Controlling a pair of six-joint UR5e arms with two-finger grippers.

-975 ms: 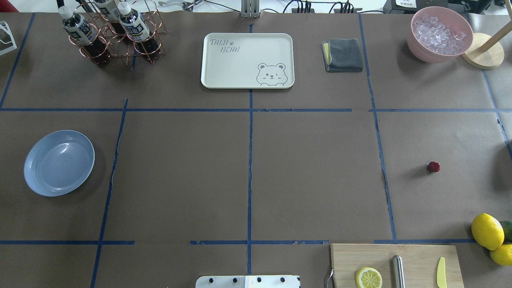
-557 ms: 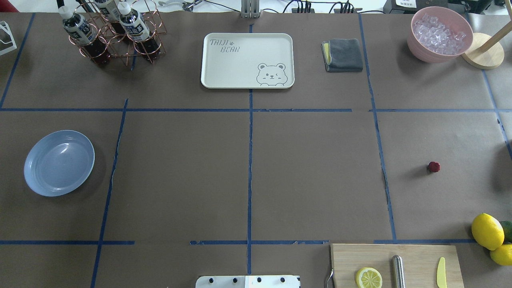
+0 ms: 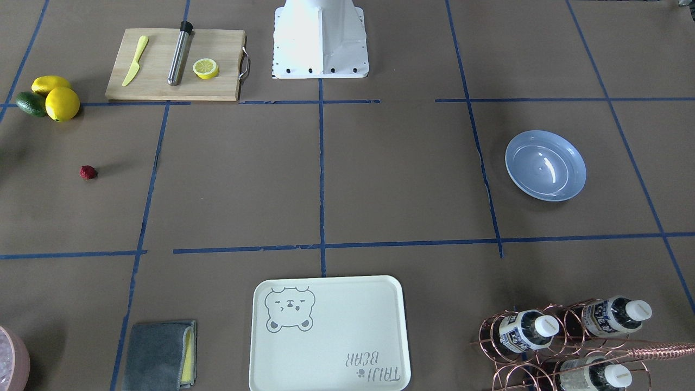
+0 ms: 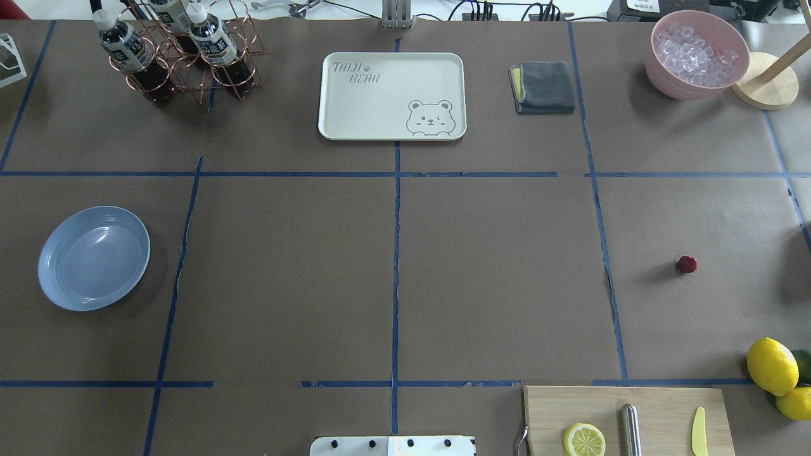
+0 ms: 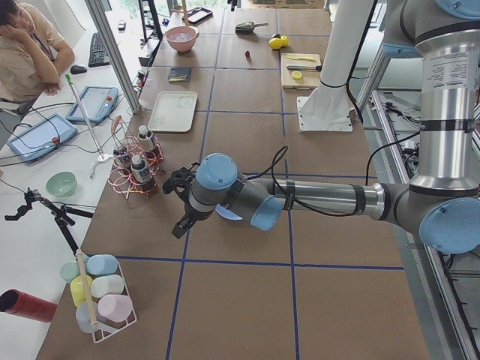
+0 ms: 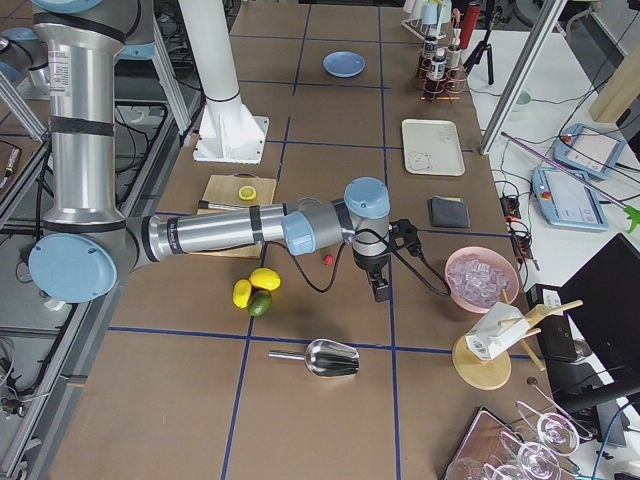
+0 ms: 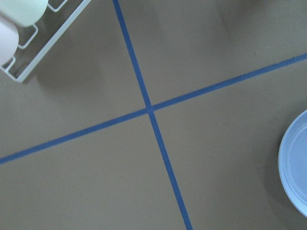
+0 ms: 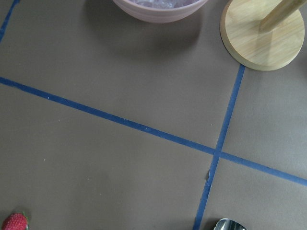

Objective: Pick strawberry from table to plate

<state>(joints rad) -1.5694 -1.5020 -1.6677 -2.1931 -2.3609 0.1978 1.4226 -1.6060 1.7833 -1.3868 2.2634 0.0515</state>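
Note:
The strawberry (image 4: pixel 686 264) is a tiny dark-red berry lying alone on the brown table (image 4: pixel 494 266) at the right; it also shows as the strawberry (image 3: pixel 88 172) and at the lower left corner of the right wrist view (image 8: pixel 14 222). The light-blue plate (image 4: pixel 94 258) lies empty at the far left, its rim (image 7: pixel 295 167) at the edge of the left wrist view. My right gripper (image 6: pixel 381 294) hangs just beyond the strawberry (image 6: pixel 327 260); I cannot tell whether it is open or shut. My left gripper (image 5: pixel 180 229) hovers by the plate (image 5: pixel 227 215); its state I cannot tell either.
A cream bear tray (image 4: pixel 392 95), a grey cloth (image 4: pixel 543 87), a copper rack of bottles (image 4: pixel 177 50) and a pink bowl of ice (image 4: pixel 696 54) line the far side. A cutting board (image 4: pixel 627 421) with a lemon half and whole lemons (image 4: pixel 773 366) sit near the strawberry.

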